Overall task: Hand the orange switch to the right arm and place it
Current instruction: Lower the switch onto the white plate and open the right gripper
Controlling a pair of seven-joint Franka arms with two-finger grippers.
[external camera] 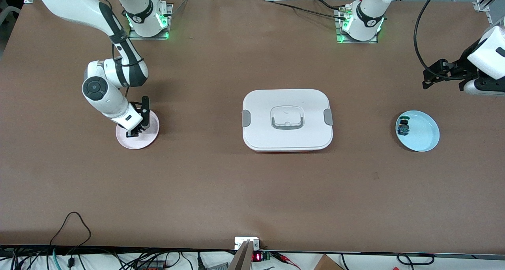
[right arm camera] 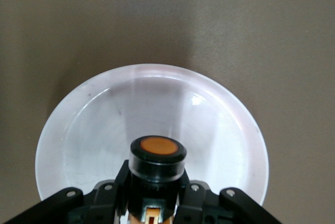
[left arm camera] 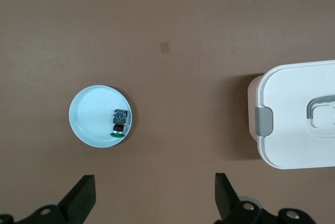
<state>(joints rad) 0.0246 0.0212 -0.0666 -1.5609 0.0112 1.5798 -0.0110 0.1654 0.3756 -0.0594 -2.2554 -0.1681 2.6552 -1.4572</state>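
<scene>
- Now the right claw (external camera: 134, 133) hangs low over the pink plate (external camera: 152, 134) at the right arm's end of the counter (external camera: 252, 183), clamped tight on the orange switch (right arm camera: 157, 164).
- The switch sits between the fingers directly over the plate's bowl, its long axis running out from the claw, orange cap leading; whether its body touches the plate I cannot tell.
- I judge the release turns on that short drop: the plate lies straight below, nothing between.
- The left claw (external camera: 444, 73) waits high at the left arm's end of the counter, spread wide and holding nothing.
- A blue plate (external camera: 426, 137) near it carries a green-capped switch (external camera: 403, 126).
- A white lidded box (external camera: 287, 120) sits mid-counter, well apart from both plates, blocking nothing.
</scene>
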